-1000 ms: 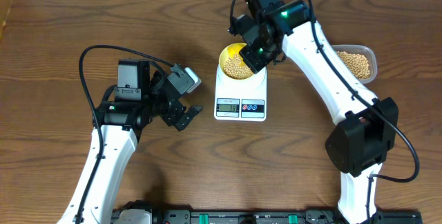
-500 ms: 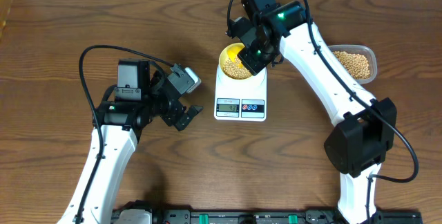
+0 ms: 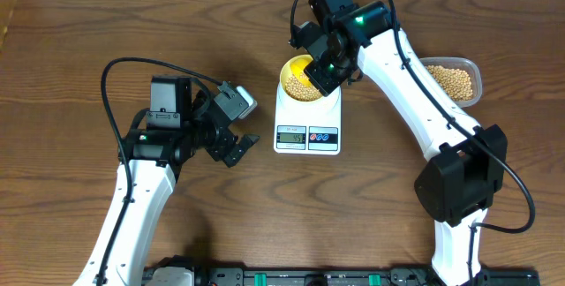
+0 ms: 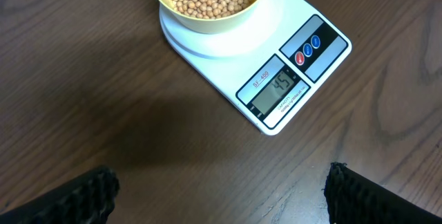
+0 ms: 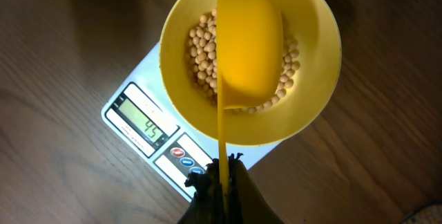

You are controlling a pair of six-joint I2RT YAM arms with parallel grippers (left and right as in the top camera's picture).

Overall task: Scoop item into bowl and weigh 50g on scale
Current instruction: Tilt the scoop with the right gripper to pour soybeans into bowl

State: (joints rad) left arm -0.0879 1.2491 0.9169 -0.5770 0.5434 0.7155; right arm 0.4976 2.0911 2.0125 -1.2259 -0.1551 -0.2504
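Note:
The pale yellow bowl (image 3: pixel 298 81) stands on the white scale (image 3: pixel 307 127) and holds tan beans (image 5: pixel 202 52). The scale's display (image 5: pixel 143 123) reads 45; it also shows in the left wrist view (image 4: pixel 280 88). My right gripper (image 5: pixel 225 169) is shut on the handle of a bright yellow scoop (image 5: pixel 245 51), which is tipped, turned over, above the bowl (image 5: pixel 311 37). In the overhead view the right gripper (image 3: pixel 320 67) sits over the bowl's right side. My left gripper (image 3: pixel 237 149) is open and empty, left of the scale, over bare table (image 4: pixel 138 148).
A clear rectangular container (image 3: pixel 455 79) with more beans stands at the right, behind the right arm. The left arm's cable (image 3: pixel 115 65) loops over the table's left half.
The scale reading has risen from about 30 to 45. The right gripper and scoop have stayed over the bowl. The left arm has not moved.

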